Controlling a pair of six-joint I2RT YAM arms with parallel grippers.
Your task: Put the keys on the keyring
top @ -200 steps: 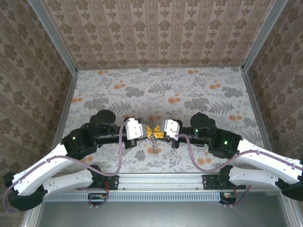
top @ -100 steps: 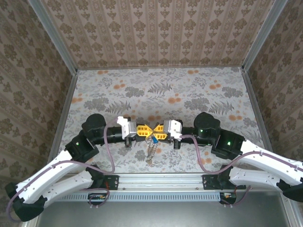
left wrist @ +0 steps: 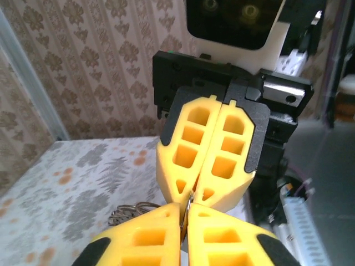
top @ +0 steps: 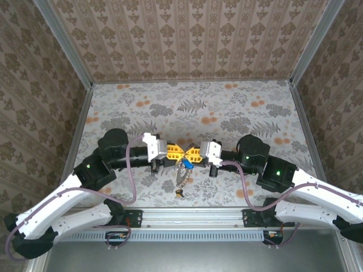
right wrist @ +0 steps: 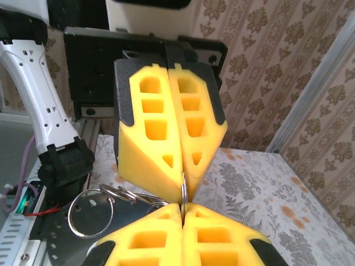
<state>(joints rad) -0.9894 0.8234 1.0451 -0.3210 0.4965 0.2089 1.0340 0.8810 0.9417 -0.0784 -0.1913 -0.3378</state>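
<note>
The left gripper (top: pixel 178 151) is set tip to tip with the right gripper (top: pixel 188 153) above the patterned table (top: pixel 244 113). Both pairs of yellow jaws are pressed almost fully together. A thin wire loop of the keyring (top: pixel 180 177) is pinched in each, right at the left gripper's tip. The keyring's chain is hung down from that tip. A blue-headed key (top: pixel 186 162) is seen just below the left gripper's tip, slightly to its right and close against the chain's top. The brass-coloured end piece (top: pixel 179 192) is found at the chain's lowest end, well below the same tip. In the right wrist view, further wire loops are seen beside and below the left gripper's fingertips.
</note>
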